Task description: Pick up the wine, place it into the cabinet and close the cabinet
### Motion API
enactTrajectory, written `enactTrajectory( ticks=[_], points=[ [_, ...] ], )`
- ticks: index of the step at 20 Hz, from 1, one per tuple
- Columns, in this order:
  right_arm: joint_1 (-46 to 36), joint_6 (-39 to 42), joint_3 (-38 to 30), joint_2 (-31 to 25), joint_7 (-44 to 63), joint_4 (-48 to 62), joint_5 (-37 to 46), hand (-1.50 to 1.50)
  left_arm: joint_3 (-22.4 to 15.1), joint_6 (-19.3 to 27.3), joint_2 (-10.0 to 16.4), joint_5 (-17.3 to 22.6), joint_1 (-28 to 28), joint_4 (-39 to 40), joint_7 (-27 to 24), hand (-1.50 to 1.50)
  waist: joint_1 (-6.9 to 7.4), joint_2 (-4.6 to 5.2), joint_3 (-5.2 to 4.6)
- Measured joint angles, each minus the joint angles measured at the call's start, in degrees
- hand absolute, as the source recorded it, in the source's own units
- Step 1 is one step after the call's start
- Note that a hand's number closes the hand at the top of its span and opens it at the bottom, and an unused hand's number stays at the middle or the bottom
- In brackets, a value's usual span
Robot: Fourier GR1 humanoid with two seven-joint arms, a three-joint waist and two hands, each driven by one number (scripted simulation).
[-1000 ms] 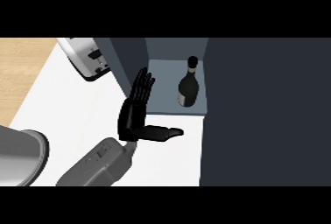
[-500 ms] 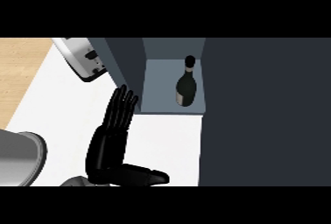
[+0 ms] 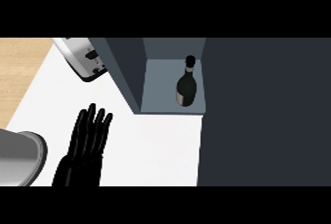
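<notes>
Fingers [image 3: 92,122] of our left hand [image 3: 79,164] lie straight and released, holding nothing, since the wine [image 3: 186,87] sits above and to their right inside the open cabinet [image 3: 123,70], so we judge only the door [image 3: 265,113], further right, is left to shut.

The one view looks from the robot's head steeply down on the flat white tabletop [image 3: 152,144]. It sits near enough that this surface and the tall dark blue-grey cabinet [image 3: 265,113] fill most of the frame. The lens sees into the cabinet's open compartment, where the dark glass wine bottle [image 3: 185,87] shows. Far things lie toward the upper edge, among them a silver toaster [image 3: 81,59]. A strip of light wooden floor [image 3: 19,74] runs along the left. The black left hand [image 3: 87,140] enters from the lower edge.
</notes>
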Motion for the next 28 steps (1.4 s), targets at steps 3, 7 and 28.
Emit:
enactTrajectory(
  ticks=[3,7,28],
  points=[
    [2.8,2.5,2.5,-1.0,1.0,-2.0,-1.1,1.5,2.5,-0.4,3.1,0.0,4.4,-3.3,-0.7,-1.5,-0.19,-0.02,-0.02],
    [5.4,3.4,7.3,-0.9,3.6,-2.0,-2.2,1.5,6.6,-2.7,7.1,1.4,11.4,-7.8,-2.7,-1.5,0.03,-0.03,-0.05],
    [-16.4,-21.1,40.9,10.5,15.6,2.0,20.0,1.5,34.1,-28.6,18.5,14.3,42.2,-15.0,-11.7,-1.5,1.15,-0.2,-0.16]
  ],
)
